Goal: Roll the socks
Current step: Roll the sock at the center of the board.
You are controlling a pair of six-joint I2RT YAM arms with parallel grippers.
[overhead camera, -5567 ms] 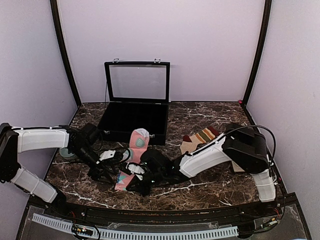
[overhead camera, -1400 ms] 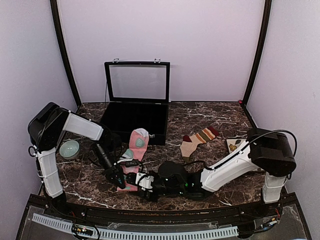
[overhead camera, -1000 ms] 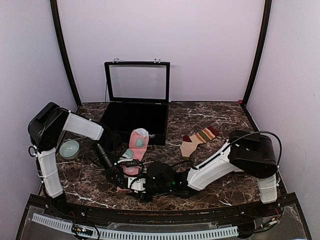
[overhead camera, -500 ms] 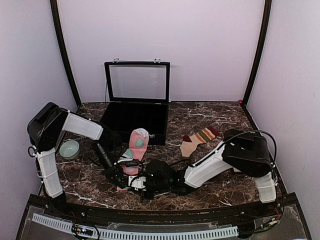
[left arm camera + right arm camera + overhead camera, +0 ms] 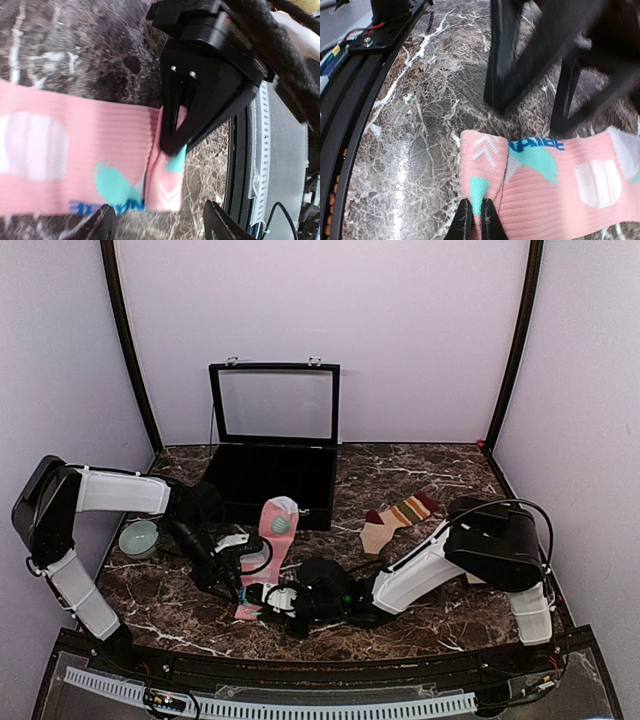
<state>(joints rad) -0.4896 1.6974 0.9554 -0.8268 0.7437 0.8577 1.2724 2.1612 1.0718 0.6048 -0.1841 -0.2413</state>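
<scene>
Rolling pink sock (image 5: 268, 540) (first fold only): it lies on bench (image 5: 430, 615), near end doubled over. Right fingers (image 5: 468, 221) clenched on that fold; left fingers (image 5: 232, 568) released, hovering above. Next likely: turn the fold toward the toe, keep it tight. Striped sock (image 5: 398, 515) sits apart, untouched.

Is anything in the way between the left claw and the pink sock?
Nothing visible lies between them. The left gripper hangs open right by the pink sock, with only air in the gap. The one thing close by is the right gripper, which is shut on the sock's folded end.
</scene>
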